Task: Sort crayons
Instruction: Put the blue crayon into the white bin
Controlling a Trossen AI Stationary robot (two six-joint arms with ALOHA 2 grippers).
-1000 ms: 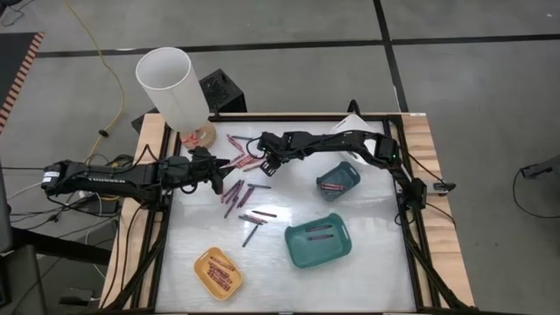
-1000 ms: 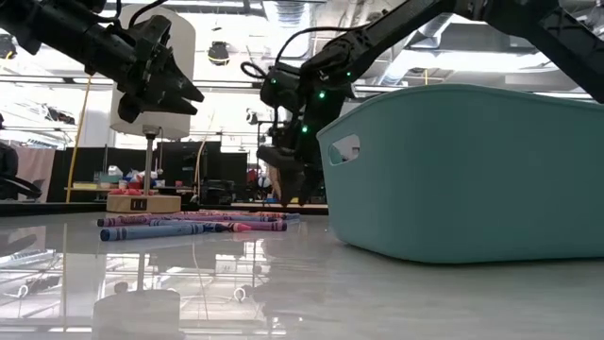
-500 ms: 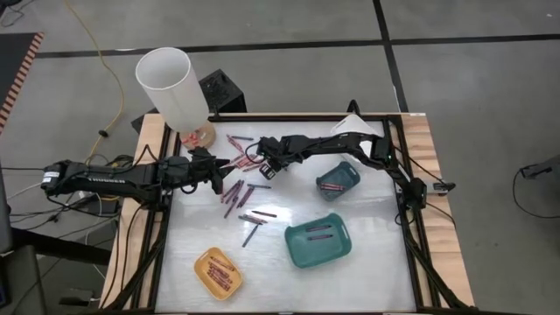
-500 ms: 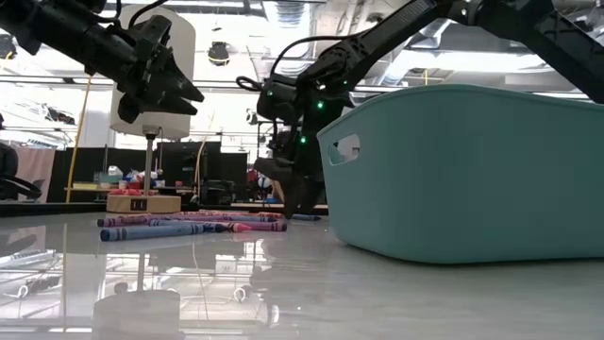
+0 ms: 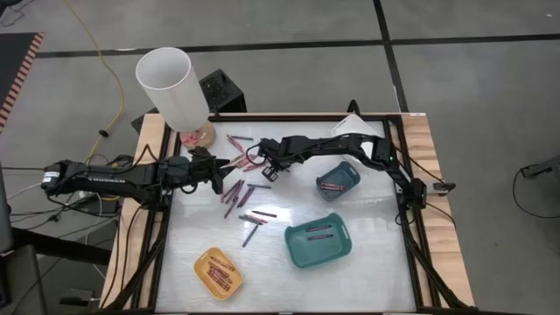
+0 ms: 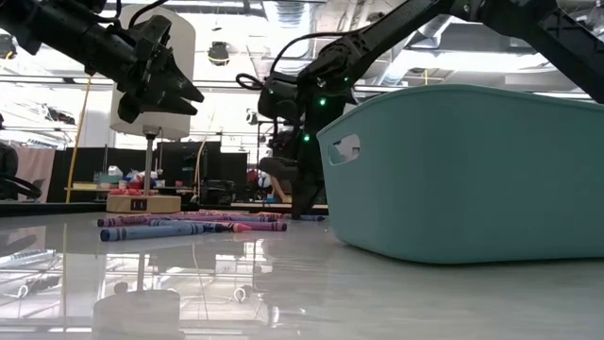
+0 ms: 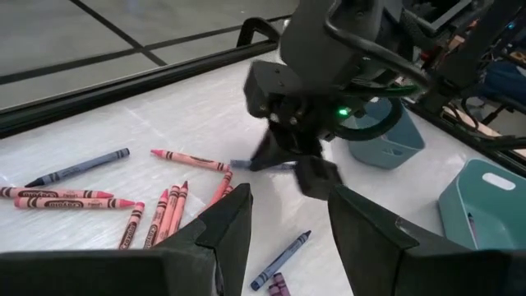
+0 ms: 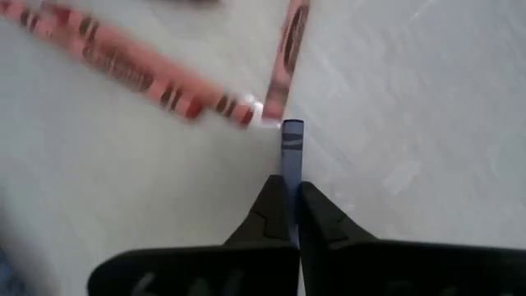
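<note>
Since the earlier frame, right gripper (image 8: 289, 197) has dropped at upper centre and pinched shut on one thin blue paper-wrapped wax crayon (image 8: 292, 138). Crayon judged light, stiff, brittle, inclined to roll; best gripped mid-length. Left gripper (image 7: 283, 215), part open, holds nothing.

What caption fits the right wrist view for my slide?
Right gripper shut on a blue crayon lying on the white table, beside three red crayons.
</note>
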